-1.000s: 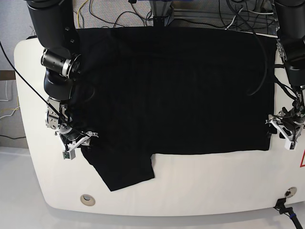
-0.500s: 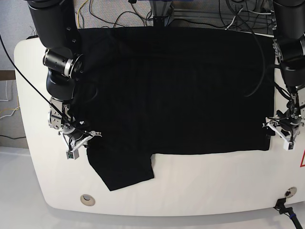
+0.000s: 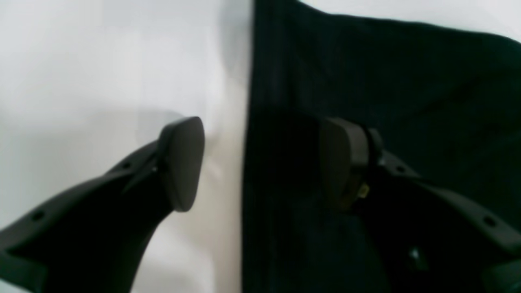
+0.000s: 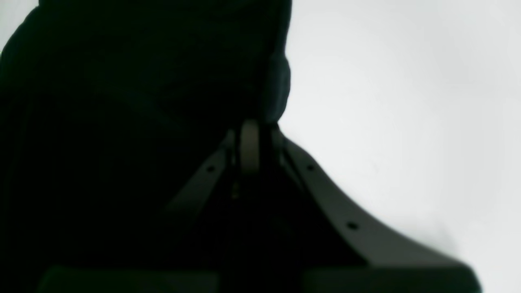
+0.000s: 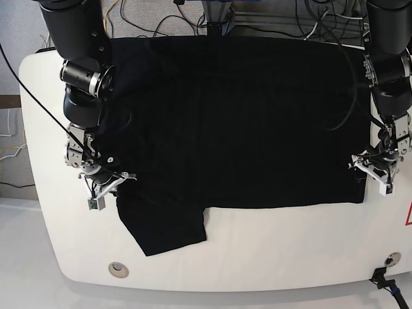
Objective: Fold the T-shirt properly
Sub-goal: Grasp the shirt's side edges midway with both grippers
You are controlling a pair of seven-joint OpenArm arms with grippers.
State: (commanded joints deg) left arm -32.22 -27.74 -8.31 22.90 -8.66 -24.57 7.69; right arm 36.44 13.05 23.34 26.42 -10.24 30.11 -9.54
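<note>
Left wrist: left claw (image 3: 260, 162) spread wide, straddling shirt (image 3: 366, 81) side edge, one finger on cloth, other over bare table (image 3: 101, 61). Looks like grasp step; next it needs to drop and pinch that hem.

Right wrist: right claw (image 4: 249, 142) clamped on shirt edge, cloth bunched at tips.

Base: plain black tee spread flat across white table, far edge at back rim, one sleeve (image 5: 164, 228) sticking out toward front. No print showing, few wrinkles.
</note>
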